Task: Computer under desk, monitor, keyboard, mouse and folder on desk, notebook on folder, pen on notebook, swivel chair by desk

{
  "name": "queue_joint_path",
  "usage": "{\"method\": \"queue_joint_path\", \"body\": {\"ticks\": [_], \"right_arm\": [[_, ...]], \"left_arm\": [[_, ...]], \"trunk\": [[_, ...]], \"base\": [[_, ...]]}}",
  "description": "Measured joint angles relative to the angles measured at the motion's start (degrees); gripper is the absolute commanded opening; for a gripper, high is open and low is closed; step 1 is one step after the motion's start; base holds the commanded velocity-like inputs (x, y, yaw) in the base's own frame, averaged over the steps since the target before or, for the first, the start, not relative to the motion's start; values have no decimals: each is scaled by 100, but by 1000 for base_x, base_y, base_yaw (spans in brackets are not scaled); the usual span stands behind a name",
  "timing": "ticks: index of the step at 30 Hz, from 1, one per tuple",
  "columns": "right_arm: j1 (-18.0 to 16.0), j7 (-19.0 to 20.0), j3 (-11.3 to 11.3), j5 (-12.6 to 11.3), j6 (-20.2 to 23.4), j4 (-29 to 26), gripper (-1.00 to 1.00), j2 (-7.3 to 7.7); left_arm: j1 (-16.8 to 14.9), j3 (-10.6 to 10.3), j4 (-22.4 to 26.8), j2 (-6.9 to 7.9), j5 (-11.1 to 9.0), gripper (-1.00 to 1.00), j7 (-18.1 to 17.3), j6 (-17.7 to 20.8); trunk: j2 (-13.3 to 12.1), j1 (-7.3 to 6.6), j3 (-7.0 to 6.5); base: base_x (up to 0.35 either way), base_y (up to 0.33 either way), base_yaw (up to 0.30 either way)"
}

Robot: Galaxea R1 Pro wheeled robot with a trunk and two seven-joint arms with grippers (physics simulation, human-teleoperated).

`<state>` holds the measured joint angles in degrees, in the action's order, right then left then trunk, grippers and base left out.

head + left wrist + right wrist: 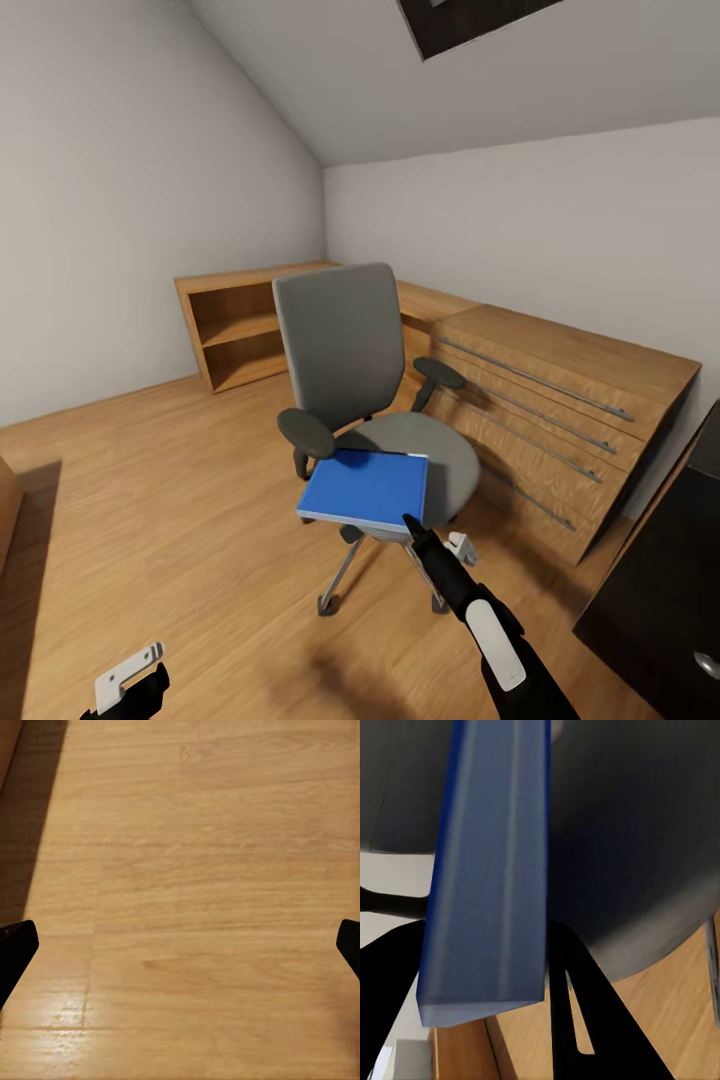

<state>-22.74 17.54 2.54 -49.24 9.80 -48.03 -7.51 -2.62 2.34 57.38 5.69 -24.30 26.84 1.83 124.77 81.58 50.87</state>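
The grey swivel chair (345,345) stands mid-room on the wooden floor. A bright blue folder (366,489) is held just above its seat and overhangs the front edge. My right gripper (411,527) reaches to the folder's near right corner. In the right wrist view the folder (491,870) runs between the two black fingers (585,1020), which press against both of its faces, so the right gripper (484,934) is shut on it. My left gripper (130,685) hangs low at the left, open over bare floor, and in the left wrist view the left gripper (180,937) has its tips wide apart. A corner of the black desk (655,600) shows at the lower right.
A low wooden drawer cabinet (560,415) stands along the right wall, just behind the chair. An open wooden shelf unit (240,330) fills the far corner. Bare wooden floor (150,500) stretches to the left of the chair.
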Motion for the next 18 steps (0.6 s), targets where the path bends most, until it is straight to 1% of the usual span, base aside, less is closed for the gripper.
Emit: {"method": "queue_joint_path", "body": {"ticks": [2,6,18], "right_arm": [[0,-1,4,-1,-1,-2,-100,1],[1,4,9,-3,-2,-10,-100,2],[-1,6,19,-3,-2,-17,-100,11]], "left_arm": [[0,0,0,3,0,100,0,0],[-1,-1,-1,7,-1,100,0,4],[-1,-1,-2,8,1,100,0,0]], "trunk": [[0,0,0],[0,0,-5],[0,0,-30]], "base": [[0,0,-89],[0,0,-196],[0,0,-250]]}}
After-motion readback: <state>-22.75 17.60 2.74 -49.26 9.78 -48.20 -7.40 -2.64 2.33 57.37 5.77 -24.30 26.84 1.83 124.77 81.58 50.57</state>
